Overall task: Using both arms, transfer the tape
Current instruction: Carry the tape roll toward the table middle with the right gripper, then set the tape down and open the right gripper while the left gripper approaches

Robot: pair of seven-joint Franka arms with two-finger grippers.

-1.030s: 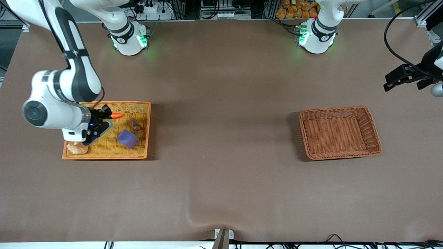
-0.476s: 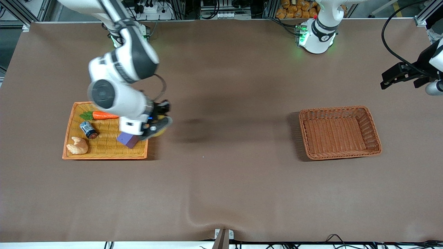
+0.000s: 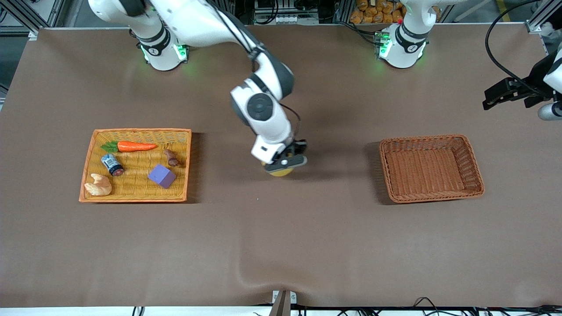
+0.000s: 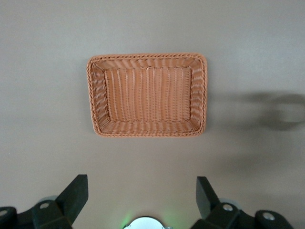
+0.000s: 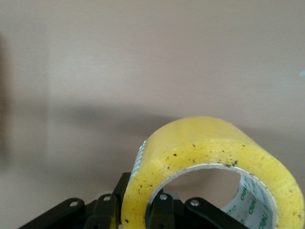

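My right gripper (image 3: 284, 164) is shut on the tape (image 3: 281, 171), a yellowish roll with a grey-white core, and holds it over the bare table between the two baskets. In the right wrist view the tape (image 5: 209, 167) fills the foreground, its wall pinched between my fingers (image 5: 164, 210). My left gripper (image 3: 505, 94) is open and empty, up in the air at the left arm's end of the table. In the left wrist view its fingertips (image 4: 76, 193) stand wide apart above the brown wicker basket (image 4: 147, 129).
An orange tray (image 3: 184, 145) at the right arm's end holds a carrot (image 3: 131, 146), a small can (image 3: 112, 164), a purple block (image 3: 162, 176), a brown piece (image 3: 171, 157) and a bread-like piece (image 3: 98, 186). The brown wicker basket (image 3: 476, 171) stands toward the left arm's end.
My right arm has lifted the tape out of the orange tray and carried it toward the middle of the table. My left arm has barely moved.
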